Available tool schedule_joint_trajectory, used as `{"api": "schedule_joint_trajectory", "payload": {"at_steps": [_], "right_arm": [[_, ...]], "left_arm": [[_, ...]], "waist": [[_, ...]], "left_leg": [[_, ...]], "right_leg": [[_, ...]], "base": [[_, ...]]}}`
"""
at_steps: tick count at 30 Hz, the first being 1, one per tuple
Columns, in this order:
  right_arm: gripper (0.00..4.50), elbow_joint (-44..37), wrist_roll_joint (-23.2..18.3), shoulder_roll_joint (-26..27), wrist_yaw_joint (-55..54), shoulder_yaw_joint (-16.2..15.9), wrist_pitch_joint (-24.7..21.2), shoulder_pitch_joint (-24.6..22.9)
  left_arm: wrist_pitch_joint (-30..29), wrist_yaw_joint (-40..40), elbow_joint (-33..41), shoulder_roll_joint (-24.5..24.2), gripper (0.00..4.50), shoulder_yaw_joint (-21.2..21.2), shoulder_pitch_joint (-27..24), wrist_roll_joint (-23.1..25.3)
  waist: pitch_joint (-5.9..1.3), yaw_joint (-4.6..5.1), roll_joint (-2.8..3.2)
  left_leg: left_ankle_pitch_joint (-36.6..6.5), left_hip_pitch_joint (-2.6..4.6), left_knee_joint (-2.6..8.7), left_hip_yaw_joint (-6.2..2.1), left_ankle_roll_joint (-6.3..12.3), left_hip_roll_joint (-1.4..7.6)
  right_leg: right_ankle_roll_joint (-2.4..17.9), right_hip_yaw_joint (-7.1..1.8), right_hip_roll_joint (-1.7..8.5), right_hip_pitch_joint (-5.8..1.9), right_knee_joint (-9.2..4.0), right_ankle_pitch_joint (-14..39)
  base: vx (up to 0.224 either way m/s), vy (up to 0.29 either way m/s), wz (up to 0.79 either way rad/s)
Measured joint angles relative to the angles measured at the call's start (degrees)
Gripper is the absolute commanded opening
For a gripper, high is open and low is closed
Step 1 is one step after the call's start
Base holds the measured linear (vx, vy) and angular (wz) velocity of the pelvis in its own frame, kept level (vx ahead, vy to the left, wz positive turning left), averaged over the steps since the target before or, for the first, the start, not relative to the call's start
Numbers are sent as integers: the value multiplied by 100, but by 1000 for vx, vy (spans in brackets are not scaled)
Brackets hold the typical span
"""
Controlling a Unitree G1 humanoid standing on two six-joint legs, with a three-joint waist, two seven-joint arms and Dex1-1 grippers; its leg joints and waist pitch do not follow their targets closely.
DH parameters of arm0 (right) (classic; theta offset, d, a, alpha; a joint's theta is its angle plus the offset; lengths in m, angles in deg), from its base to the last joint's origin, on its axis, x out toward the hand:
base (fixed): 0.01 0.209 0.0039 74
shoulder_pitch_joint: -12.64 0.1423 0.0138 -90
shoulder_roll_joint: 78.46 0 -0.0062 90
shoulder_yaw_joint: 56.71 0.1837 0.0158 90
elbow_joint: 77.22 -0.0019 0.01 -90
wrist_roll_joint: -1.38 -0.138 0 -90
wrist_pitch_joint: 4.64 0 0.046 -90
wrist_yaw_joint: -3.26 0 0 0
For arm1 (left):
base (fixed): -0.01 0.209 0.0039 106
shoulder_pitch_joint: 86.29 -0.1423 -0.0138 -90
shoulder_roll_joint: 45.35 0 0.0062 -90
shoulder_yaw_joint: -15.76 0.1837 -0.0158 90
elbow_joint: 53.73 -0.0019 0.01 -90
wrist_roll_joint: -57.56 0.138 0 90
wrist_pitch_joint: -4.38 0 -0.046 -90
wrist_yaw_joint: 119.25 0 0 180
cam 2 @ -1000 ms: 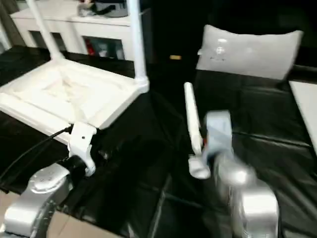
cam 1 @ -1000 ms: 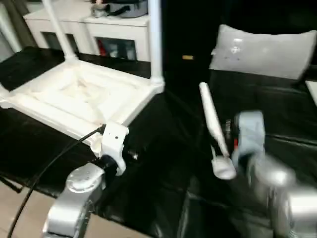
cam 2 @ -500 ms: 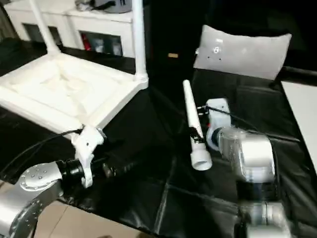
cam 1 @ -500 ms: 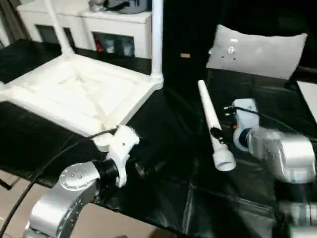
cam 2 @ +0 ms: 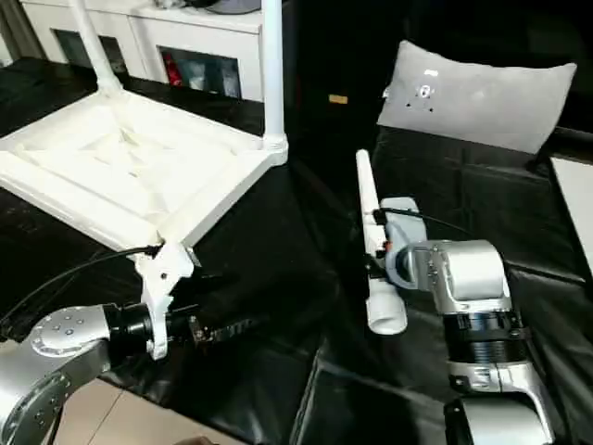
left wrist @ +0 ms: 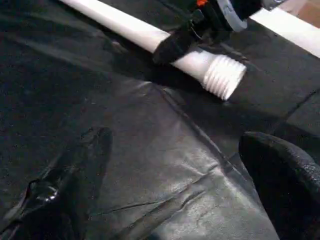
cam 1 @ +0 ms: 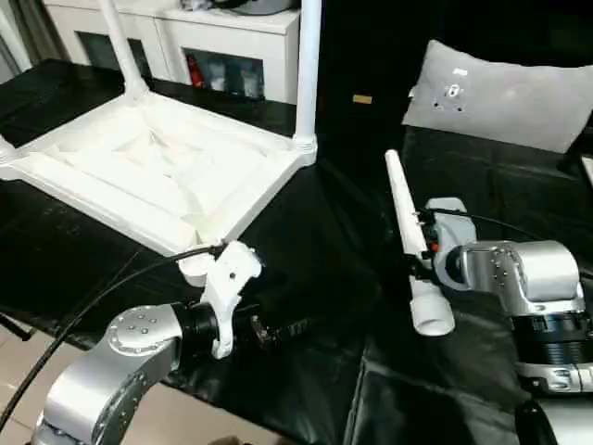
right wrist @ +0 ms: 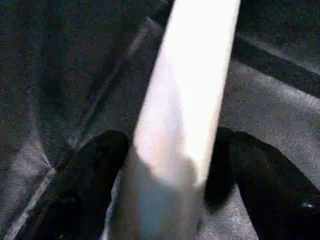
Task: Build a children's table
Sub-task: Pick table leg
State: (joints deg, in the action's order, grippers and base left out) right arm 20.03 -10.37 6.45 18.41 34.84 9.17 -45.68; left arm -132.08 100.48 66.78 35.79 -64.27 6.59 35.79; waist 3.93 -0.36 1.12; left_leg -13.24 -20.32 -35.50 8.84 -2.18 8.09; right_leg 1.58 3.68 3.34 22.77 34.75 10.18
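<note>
The landmark is the all-white plastic square table top w/ raised rim & rounded corner sockets, lying upside down on the black sheet-covered work surface. Two long tapered white round legs stand upright in its far sockets: one at the far corner nearest the middle of the scene, another at the far left corner. The near corner socket of the top holds no leg.

The loose white tapered leg w/ threaded thick end lies on the black sheet well to the right of the table top, thin end pointing away from the robot, thick end toward it. The right gripper is at this leg approx. two-thirds along toward the thick end; in the right wrist view its black fingers sit one on each side of the leg, just beside it, but I can't tell if they press on it.

The left gripper hovers low over the black sheet just in front of the top's near corner, pointing toward the loose leg. Its fingers stand wide apart, holding nothing; both black fingertips are seen in the left wrist view.

Beyond the table top: a white cabinet w/ glass doors. Beyond the loose leg: a grey-white cushion.
</note>
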Motion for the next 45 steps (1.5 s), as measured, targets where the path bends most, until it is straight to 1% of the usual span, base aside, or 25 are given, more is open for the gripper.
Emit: {"api": "schedule_joint_trajectory", "payload": {"at_steps": [1,2,3,5,6,7,11,12,13,16,17,20,26,28,31,34,37,38,39,41,42,43,44,45], "right_arm": [[326,-12,-11,-36,31,0,-44,0],[300,-19,-20,-55,36,0,-85,-1],[288,-32,-46,-72,49,7,-141,-2],[284,-44,-111,-96,105,12,-229,-2],[279,-70,-154,-124,166,13,-294,-13],[247,-107,-182,-141,203,12,-350,-29],[236,-218,-230,-164,279,15,-453,-72],[225,-221,-235,-164,286,15,-461,-74],[203,-243,-241,-163,293,15,-480,-85],[196,-268,-276,-161,297,17,-500,-99],[186,-272,-289,-160,297,23,-509,-99],[185,-318,-324,-149,294,68,-560,-109],[184,-554,-345,-7,235,365,-591,-221],[184,-655,-337,110,112,518,-550,-268],[184,-875,-338,297,-55,824,-332,-326],[184,-1520,-368,636,-305,1407,130,-427],[184,-1882,-369,760,-476,1683,288,-405],[184,-2042,-362,837,-531,1741,492,-481],[184,-2245,-359,947,-574,1738,796,-611],[184,-2520,-345,1038,-606,1601,1152,-806],[184,-2729,-310,1175,-704,1534,1378,-979],[184,-2946,-275,1394,-800,1503,1572,-1163],[184,-3124,-287,1614,-855,1457,1635,-1282],[184,-3251,-318,1799,-880,1369,1661,-1428]], "left_arm": [[-10,0,0,-2,450,1,0,-7],[-19,1,0,-3,450,0,0,-20],[-32,10,-1,-4,450,0,1,-59],[-52,22,-1,-4,450,1,1,-95],[-53,26,-2,-5,450,9,3,-99],[-54,25,-3,-5,450,15,3,-100],[-55,34,-5,22,450,70,5,-167],[-55,47,-4,35,450,73,8,-218],[-57,74,-4,51,450,79,18,-267],[-67,84,-3,54,450,100,27,-334],[-70,91,-4,55,450,107,27,-341],[-68,110,-4,67,450,112,46,-344],[65,-6,-6,123,450,115,54,-336],[119,-135,-7,229,450,108,47,-322],[228,-493,-11,477,450,100,46,-179],[274,-1046,-141,794,450,-49,165,65],[455,-1263,-226,878,450,-175,287,179],[536,-1362,-307,909,450,-195,373,253],[618,-1481,-416,952,450,-247,470,342],[707,-1642,-552,981,450,-307,573,439],[708,-1746,-636,1037,450,-330,667,464],[734,-1869,-694,1103,450,-435,707,483],[741,-1949,-732,1124,450,-496,718,521],[741,-2024,-799,1163,450,-519,763,564]], "waist": [[0,-3,0],[0,-1,0],[2,8,-3],[4,13,-10],[8,14,-18],[8,12,-23],[8,13,-31],[8,13,-34],[7,12,-35],[6,9,-36],[6,9,-36],[6,11,-36],[5,11,-35],[5,11,-35],[5,10,-34],[4,8,-29],[-5,8,-20],[-11,7,-6],[-15,8,5],[-26,19,49],[-32,-5,67],[-50,-10,95],[-63,-77,101],[-77,-179,135]], "left_leg": [[17,-12,0,0,16,0],[20,-15,0,0,14,1],[24,-14,0,0,8,3],[27,-10,0,0,-4,6],[15,-9,-1,0,-38,6],[18,-9,-2,1,-43,7],[21,-8,-18,2,-46,10],[21,-9,-20,3,-46,10],[21,-9,-23,3,-46,10],[22,-10,-25,3,-46,10],[22,-10,-25,3,-46,11],[21,-12,-24,3,-46,12],[20,-16,-22,3,-46,16],[20,-16,-21,3,-46,17],[21,-15,-23,4,-47,17],[27,-14,-22,5,-55,19],[28,-9,-22,3,-56,21],[28,-11,-22,3,-56,21],[28,-12,-21,3,-56,21],[27,-15,-21,4,-56,20],[27,-17,-20,4,-54,19],[22,19,-33,38,-51,24],[-1,34,-47,108,-30,51],[-50,34,-135,72,22,20]], "right_leg": [[0,-1,0,20,14,4],[0,-1,0,26,20,4],[1,0,-3,27,22,4],[-4,0,-4,26,24,7],[-20,0,-4,26,24,16],[-20,1,-4,25,24,15],[-21,1,-4,19,23,16],[-21,1,-4,19,23,16],[-21,1,-4,18,23,16],[-21,0,-4,17,23,16],[-21,0,-4,17,23,16],[-21,1,-4,18,24,15],[-18,5,-4,19,26,13],[-18,5,-5,19,27,13],[-17,5,-5,19,26,13],[-22,7,-5,19,27,9],[-23,9,-7,11,24,8],[-23,9,-7,13,22,8],[-24,11,-7,14,21,8],[-24,9,-6,14,19,8],[-24,8,-3,15,20,8],[-29,-25,-15,36,20,10],[-42,-191,-100,55,30,-1],[-73,-433,-209,56,38,-18]], "base": [[0,0,0],[0,0,0],[0,0,0],[0,0,0],[0,0,0],[0,0,0],[0,0,0],[0,0,0],[0,0,0],[0,0,0],[0,0,0],[0,0,0],[0,0,0],[0,0,0],[0,0,0],[0,0,0],[0,0,0],[0,0,0],[0,0,0],[0,0,0],[0,0,0],[0,0,0],[12,20,-29],[12,20,-29]]}}
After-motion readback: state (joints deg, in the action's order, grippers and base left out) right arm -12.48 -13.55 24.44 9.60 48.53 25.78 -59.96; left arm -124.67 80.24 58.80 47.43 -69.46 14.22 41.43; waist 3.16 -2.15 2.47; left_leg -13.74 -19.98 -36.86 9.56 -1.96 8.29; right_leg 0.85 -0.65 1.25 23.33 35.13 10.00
